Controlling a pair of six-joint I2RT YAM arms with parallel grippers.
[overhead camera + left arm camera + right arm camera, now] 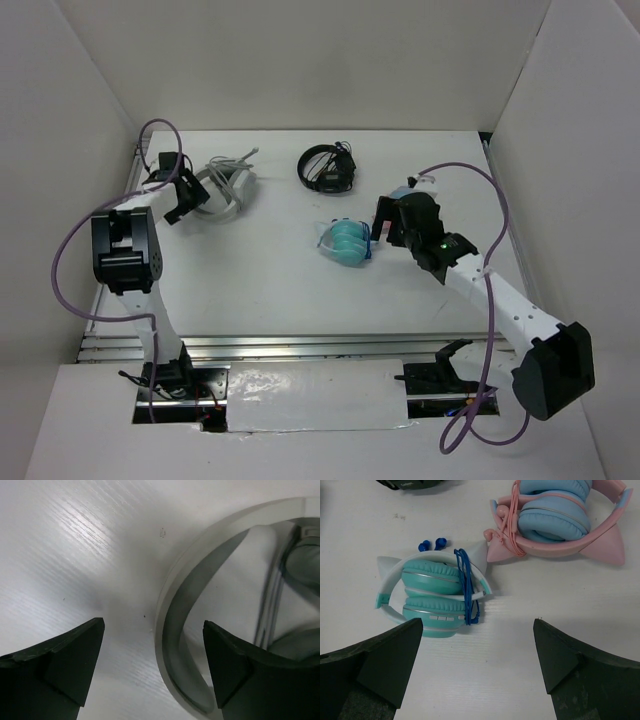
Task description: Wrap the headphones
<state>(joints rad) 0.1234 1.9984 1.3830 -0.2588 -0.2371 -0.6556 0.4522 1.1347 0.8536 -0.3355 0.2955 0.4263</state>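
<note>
Left gripper moving and opening beside the white headphones at the far left of the desk.
Its fingers are standing apart and gripping nothing, with the curve of the grey headband lying between them in the wrist view. The right gripper is hanging with its fingers spread too and nothing between them, above the teal headphones, and a pink-and-blue pair is resting just beyond.

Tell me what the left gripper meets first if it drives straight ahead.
Likely the headband of the headphones, which curves across the gap of the open left gripper; beside it lies bare table. Depth is unclear.
</note>
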